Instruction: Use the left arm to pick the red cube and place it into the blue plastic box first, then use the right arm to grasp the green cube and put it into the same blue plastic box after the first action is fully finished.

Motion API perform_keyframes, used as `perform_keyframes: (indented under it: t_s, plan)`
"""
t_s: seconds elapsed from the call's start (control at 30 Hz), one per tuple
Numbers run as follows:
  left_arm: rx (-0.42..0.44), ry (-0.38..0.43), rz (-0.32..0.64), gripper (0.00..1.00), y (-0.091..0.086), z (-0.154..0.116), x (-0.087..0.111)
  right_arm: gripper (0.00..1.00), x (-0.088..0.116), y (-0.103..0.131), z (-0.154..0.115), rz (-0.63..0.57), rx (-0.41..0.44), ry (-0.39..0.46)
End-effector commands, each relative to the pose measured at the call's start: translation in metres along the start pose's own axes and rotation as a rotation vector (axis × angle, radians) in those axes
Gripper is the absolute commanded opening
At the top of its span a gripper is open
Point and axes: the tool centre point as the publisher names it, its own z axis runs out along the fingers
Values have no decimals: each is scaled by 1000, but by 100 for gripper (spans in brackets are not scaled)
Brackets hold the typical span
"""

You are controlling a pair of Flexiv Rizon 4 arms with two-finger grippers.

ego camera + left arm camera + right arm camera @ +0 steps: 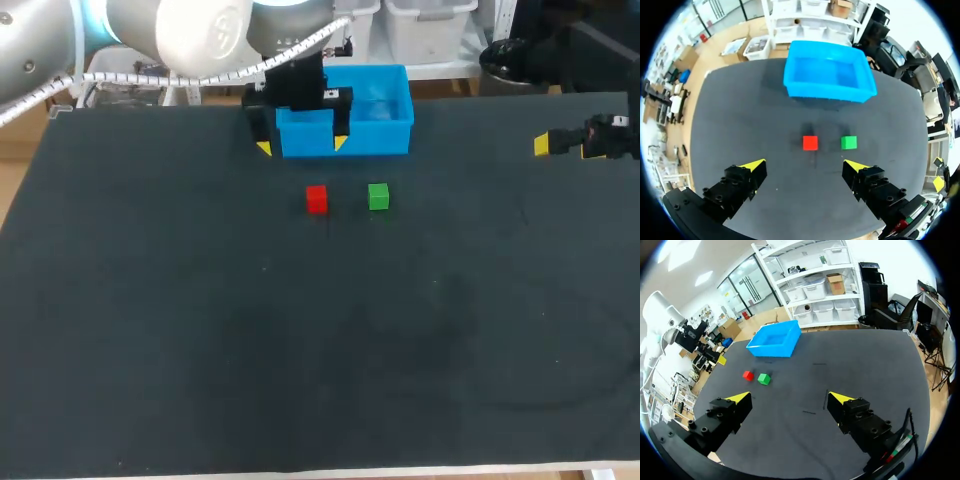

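dark table (200, 330): red cube (317, 199), green cube (378, 196) upper centre, well off side edges, near blue box (395, 135). left gripper (805, 165), right gripper (790, 398) both spread.

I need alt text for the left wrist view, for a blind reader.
The open left gripper hovers above a table, with a red cube and a green cube side by side ahead of it. Beyond them stands an empty blue plastic box.

Left arm (150, 30): showing glossy white and silver-grey shells.
Cable (200, 75): running white and spiral-wrapped.
Left gripper (805, 165): wearing black screwed fingers, yellow tips.
Right gripper (790, 398): showing matching black and yellow.
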Motion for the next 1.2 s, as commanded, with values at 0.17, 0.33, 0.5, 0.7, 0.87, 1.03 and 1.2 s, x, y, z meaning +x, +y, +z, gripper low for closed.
perform_keyframes:
  t_s: [0.17,0.33,0.5,0.7,0.87,1.03,1.2]
  plan:
    - [-2,17,2,100,-2,0,-4,100,0,0,0,0,1,0]
    - [-2,17,2,100,-2,0,-4,100,0,0,0,0,1,0]
    - [-2,17,2,100,-2,0,-4,100,0,0,0,0,1,0]
    - [17,73,27,100,-18,19,5,100,0,0,0,0,1,0]
    - [17,114,33,100,-23,37,12,100,0,0,0,0,1,0]
    - [-1,128,29,100,-22,51,15,100,0,0,0,0,1,0]
    - [-16,123,12,100,-17,62,14,100,0,0,0,0,1,0]
